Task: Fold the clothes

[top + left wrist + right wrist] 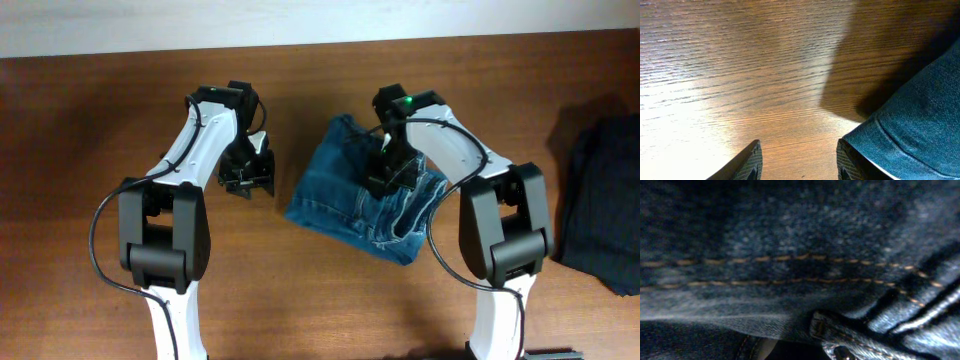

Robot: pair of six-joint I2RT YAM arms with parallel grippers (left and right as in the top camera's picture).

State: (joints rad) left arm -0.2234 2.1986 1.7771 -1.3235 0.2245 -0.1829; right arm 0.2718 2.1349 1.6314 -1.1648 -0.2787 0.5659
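One jeans bundle (pixel 340 205) beneath right gripper (pixel 388 178); left gripper (pixel 247 183) just beside.

white left arm (pixel 195 140), white right arm (pixel 455 140), black joint housings (pixel 160 238), looping black cables (pixel 94 235), black left gripper (pixel 248 184), green light (pixel 408 100)

Blue denim of the jeans (pixel 790 225) fills the frame, very close and dim. Two rows of pale orange stitching (pixel 765 258) run across it, nearly parallel. At the lower right a thick folded seam (pixel 860 330) bunches up, carrying what may be a metal rivet (pixel 840 352).
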